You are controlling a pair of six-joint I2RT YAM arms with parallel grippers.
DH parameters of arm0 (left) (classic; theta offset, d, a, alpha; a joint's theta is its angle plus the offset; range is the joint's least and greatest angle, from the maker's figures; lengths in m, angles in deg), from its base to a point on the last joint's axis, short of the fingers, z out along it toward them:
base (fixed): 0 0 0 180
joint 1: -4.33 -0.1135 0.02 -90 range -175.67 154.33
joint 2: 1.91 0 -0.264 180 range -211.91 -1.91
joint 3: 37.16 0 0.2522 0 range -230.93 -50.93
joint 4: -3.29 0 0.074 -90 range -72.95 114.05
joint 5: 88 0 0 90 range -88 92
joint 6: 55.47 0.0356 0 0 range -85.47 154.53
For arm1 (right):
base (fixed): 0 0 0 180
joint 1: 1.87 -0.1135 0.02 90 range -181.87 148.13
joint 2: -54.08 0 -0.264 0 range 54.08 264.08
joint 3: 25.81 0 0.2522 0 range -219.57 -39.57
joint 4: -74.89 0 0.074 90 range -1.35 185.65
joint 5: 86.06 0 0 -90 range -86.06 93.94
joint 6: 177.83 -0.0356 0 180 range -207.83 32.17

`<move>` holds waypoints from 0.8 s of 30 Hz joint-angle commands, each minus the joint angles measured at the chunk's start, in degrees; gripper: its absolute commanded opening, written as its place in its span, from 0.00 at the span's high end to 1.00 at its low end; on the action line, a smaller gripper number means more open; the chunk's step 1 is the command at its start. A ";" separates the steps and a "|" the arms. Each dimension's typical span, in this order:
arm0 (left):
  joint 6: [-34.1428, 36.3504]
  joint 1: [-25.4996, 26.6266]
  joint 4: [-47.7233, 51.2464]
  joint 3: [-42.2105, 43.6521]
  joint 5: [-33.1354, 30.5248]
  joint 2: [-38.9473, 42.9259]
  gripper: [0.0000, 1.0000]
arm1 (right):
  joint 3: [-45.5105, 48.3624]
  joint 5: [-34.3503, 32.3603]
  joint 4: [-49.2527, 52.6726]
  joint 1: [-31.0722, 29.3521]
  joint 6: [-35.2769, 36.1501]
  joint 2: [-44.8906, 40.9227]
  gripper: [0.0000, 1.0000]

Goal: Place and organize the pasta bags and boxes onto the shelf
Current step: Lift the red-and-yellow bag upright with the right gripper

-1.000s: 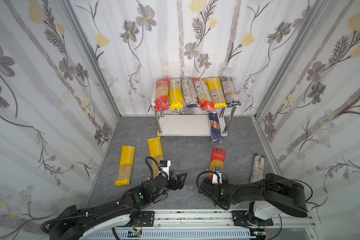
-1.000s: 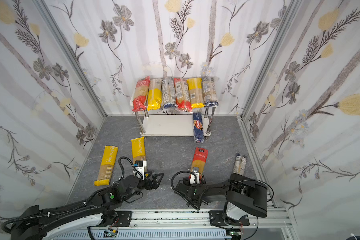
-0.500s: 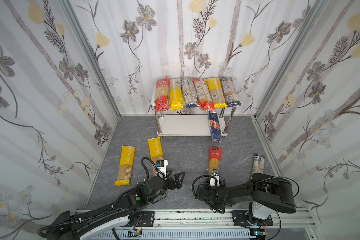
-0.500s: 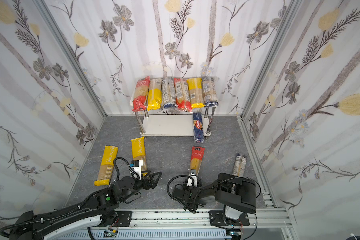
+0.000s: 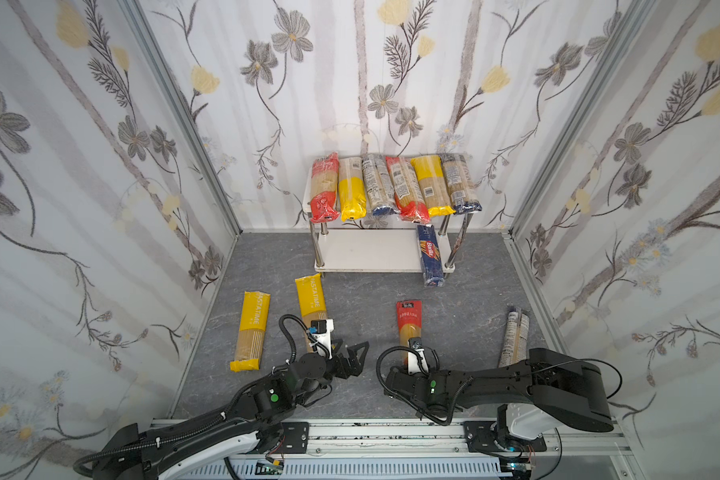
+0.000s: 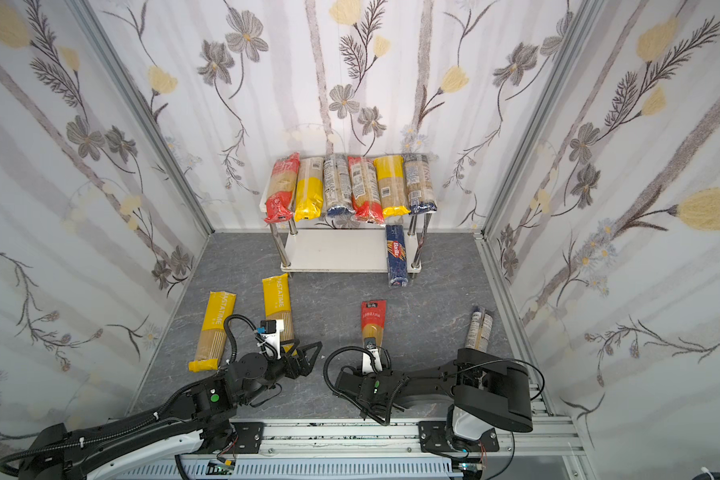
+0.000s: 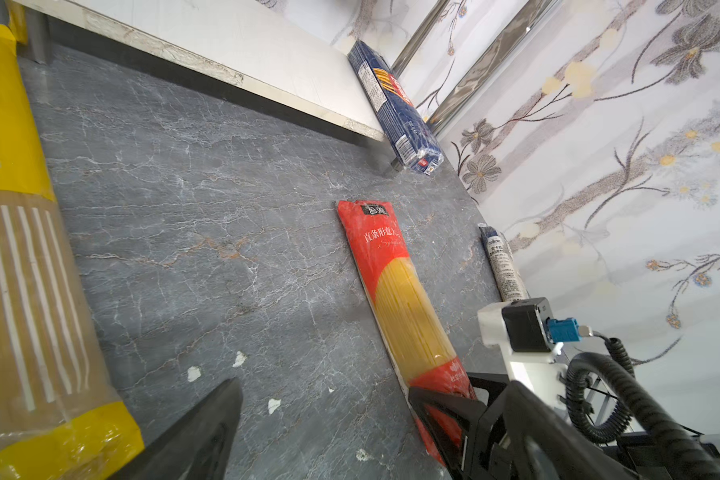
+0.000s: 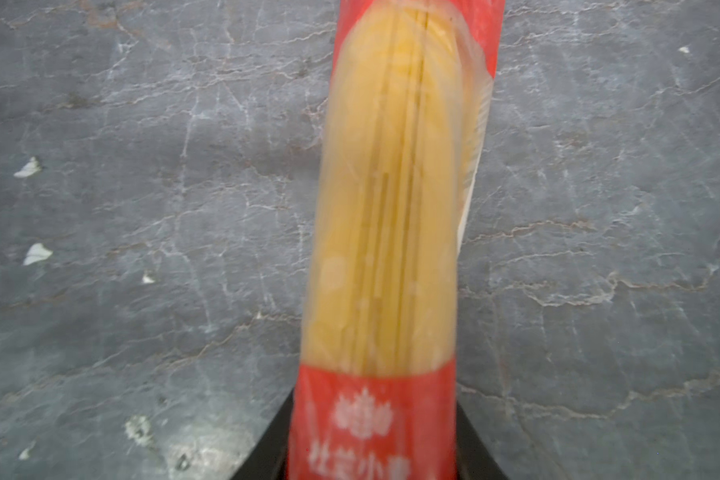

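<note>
At far left, 2 yellow packs [image 5: 251, 330] lie on the grey floor [image 5: 362, 299]. Beside them the left gripper [image 5: 353, 358] hovers with its jaws wide apart. The right gripper [image 8: 374, 440] is clamped on the near end of a red pack [image 5: 409, 320]. Behind it, the shelf [image 5: 366, 251] carries 6 packs [image 5: 377, 185] on top and the Barilla box [image 5: 430, 255] overhanging the lower board. A dark-ended pack [image 5: 515, 336] lies far right.

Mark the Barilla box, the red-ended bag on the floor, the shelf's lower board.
Barilla box [image 5: 431, 252]: in a top view, on its logo.
red-ended bag [image 7: 408, 316]: left wrist view, on its clear window.
lower board [image 6: 337, 249]: in a top view, bare middle.
</note>
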 commanded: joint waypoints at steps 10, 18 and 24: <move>0.74 0.02 0.02 0.82 -2.36 1.52 0.00 | -3.23 5.88 -1.88 1.54 9.19 -3.92 0.78; 0.81 0.09 0.01 1.59 -2.96 2.55 0.00 | -2.95 6.23 -3.87 5.78 13.52 -9.66 0.80; 0.22 0.02 -0.20 2.18 -4.60 2.64 0.00 | -3.34 6.22 -4.62 8.43 15.73 -11.16 0.82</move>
